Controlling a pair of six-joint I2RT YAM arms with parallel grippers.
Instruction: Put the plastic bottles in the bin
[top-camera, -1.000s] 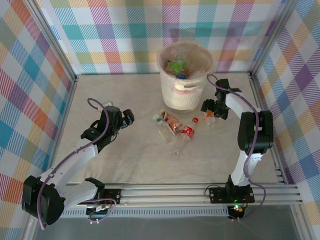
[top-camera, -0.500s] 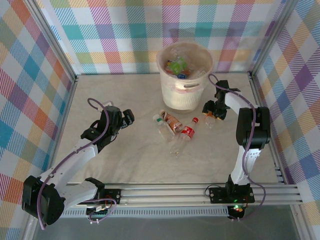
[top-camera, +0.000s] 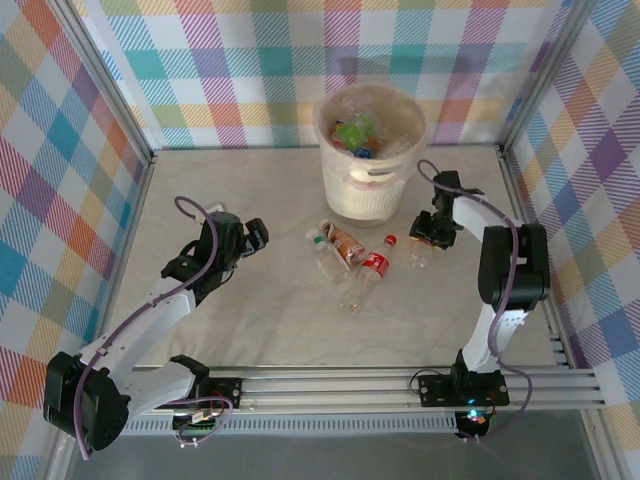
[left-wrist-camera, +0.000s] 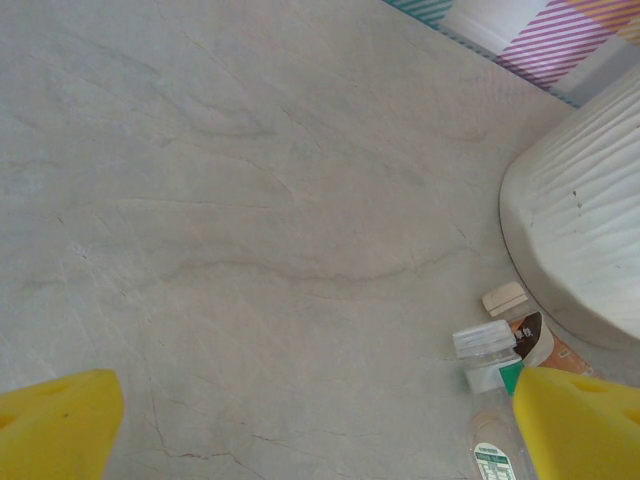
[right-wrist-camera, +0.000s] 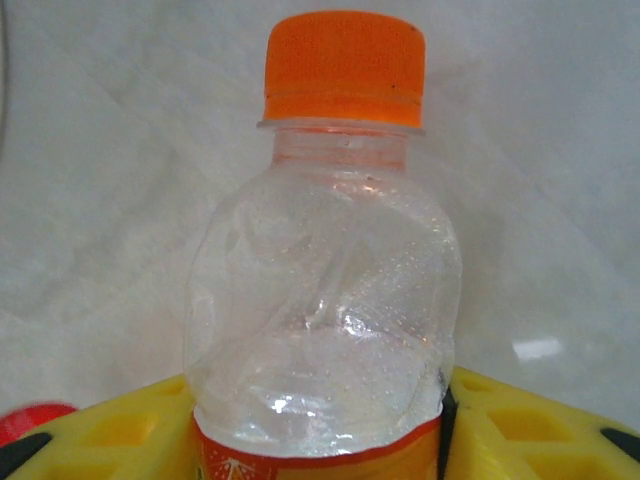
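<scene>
As we look out from the arm bases, the left gripper hangs with fingers spread wide, left of the loose bottles lying mid-table. To their right, the right gripper clamps an orange-capped bottle. Beyond stands the bin, holding more bottles.

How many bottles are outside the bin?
4 for sure: orange-capped bottle in the right gripper; red-label bottle, brown-label bottle and green-label bottle clustered mid-table. A clear fifth may lie just nearer than the red one.
</scene>
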